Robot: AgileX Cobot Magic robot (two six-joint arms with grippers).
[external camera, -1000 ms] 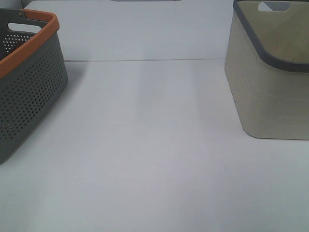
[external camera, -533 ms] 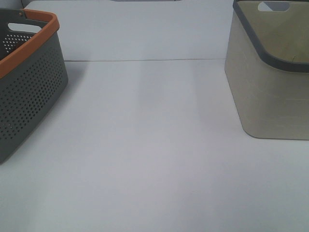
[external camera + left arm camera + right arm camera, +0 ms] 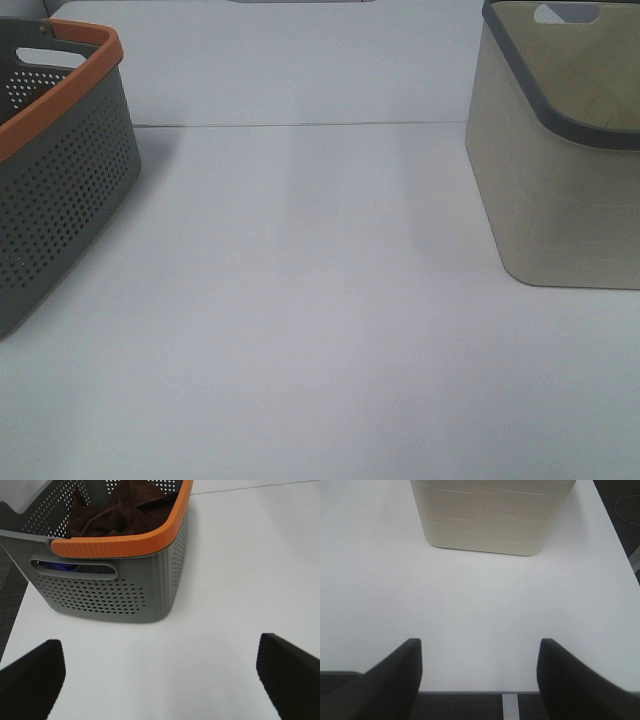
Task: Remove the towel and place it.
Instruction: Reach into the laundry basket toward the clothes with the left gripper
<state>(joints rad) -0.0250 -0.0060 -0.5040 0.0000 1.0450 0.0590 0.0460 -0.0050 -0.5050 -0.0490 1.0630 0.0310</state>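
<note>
The dark reddish-brown towel (image 3: pixel 120 511) lies crumpled inside the grey perforated basket with an orange rim (image 3: pixel 117 545). The basket also stands at the left edge of the high view (image 3: pixel 60 170), where the towel is hidden. My left gripper (image 3: pixel 160 680) is open and empty over the white table, short of the basket's handle side. My right gripper (image 3: pixel 477 675) is open and empty near the table's front edge, facing the beige basket (image 3: pixel 492 515). Neither gripper shows in the high view.
The beige basket with a dark grey rim (image 3: pixel 560 150) stands at the right of the high view. Something blue (image 3: pixel 62 567) shows through the grey basket's handle slot. The white table (image 3: pixel 320 320) stretches between the baskets; its front edge (image 3: pixel 520 692) lies under my right gripper.
</note>
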